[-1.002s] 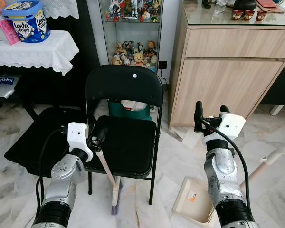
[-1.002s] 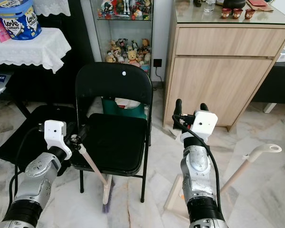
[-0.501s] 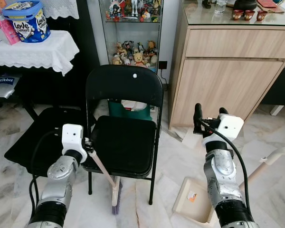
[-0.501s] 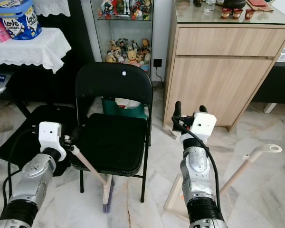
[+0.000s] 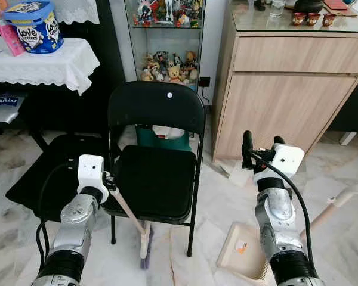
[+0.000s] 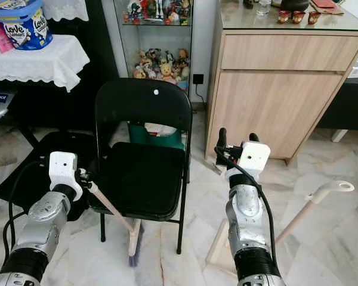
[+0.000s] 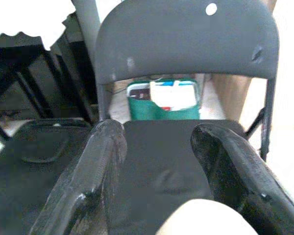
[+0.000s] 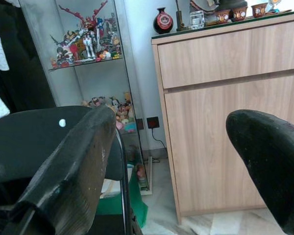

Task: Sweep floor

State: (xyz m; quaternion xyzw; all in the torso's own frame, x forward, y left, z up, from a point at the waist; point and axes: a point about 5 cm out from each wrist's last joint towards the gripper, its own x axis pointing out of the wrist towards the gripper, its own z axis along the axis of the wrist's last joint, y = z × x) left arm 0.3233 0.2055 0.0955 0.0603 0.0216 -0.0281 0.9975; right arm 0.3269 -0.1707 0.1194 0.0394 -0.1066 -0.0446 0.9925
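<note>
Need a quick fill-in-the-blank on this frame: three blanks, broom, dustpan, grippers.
1. The left gripper holds the handle of the ____.
2. The broom's bristles rest on the floor under the black folding ____.
3. The dustpan lies on the floor near the robot's ____ arm.

Missing words: broom; chair; right

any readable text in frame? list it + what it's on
"Love Letters" on the blue tub on the white-clothed table.
"BioRobot", roughly, small and soft, on the grey device under that table.
Orange sticker on the dustpan: too small to read.
Pink packet beside the tub: print not legible.
</note>
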